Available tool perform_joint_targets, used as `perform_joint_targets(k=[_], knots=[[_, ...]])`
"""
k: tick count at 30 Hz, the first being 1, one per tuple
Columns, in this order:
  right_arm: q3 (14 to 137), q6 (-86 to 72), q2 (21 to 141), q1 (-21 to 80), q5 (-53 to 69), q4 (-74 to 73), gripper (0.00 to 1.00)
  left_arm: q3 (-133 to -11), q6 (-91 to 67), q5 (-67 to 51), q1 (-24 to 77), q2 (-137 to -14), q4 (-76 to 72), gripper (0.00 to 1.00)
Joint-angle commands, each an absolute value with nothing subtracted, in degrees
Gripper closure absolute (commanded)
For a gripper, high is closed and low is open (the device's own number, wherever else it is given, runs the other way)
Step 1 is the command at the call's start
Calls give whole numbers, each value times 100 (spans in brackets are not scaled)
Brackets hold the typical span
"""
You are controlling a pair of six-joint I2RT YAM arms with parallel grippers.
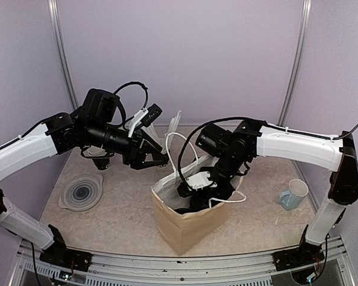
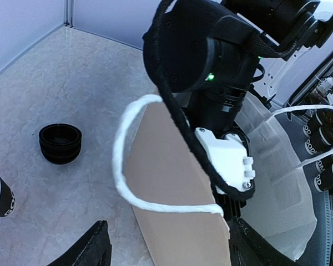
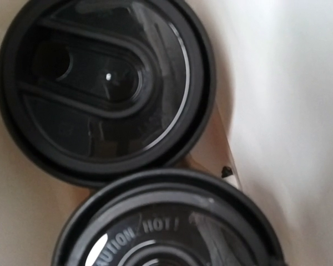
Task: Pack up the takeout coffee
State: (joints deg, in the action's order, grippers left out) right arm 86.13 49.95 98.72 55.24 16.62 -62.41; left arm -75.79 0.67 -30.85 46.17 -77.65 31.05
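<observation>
Placement step, by my read: takeout coffee, seen only as a round black plastic lid lettered CAUTION HOT, sits inside the brown paper bag with white lining, just beside a second round black lid. Right arm reaches in from the right, elbow high, wrist bent down into the bag mouth. Right jaws are hidden in there, so cannot tell if they are clamped on the cup or let go. Next move likely calls for a straight lift out, clear of the white rope handle. Left arm stretches across behind the bag, left jaws spread wide, gripping nothing. Farther back, low black round stack on the bench, well apart from the bag.
</observation>
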Motion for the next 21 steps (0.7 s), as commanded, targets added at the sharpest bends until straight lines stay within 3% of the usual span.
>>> perform_joint_targets(k=[1,7,13,18,21], knots=[[8527,4786,10205,5537,1446,-7073,46,-7589,-220,-2920,4758,-7739,3097,29],[8582,4777,10136,5546,1448,-7109,44,-7582,-766,-2735,4803,-7993,2617,30],[8757,4736,10069,5555,1494,-7195,40,-7571,-1251,-3150,4858,-8323,1771,41],[8811,4646,9847,5556,1541,-7249,32,-7634,-1263,-3291,4860,-8496,1636,66],[8875,4607,9783,5555,1626,-7270,22,-7647,-1257,-3428,4860,-8554,1586,88]])
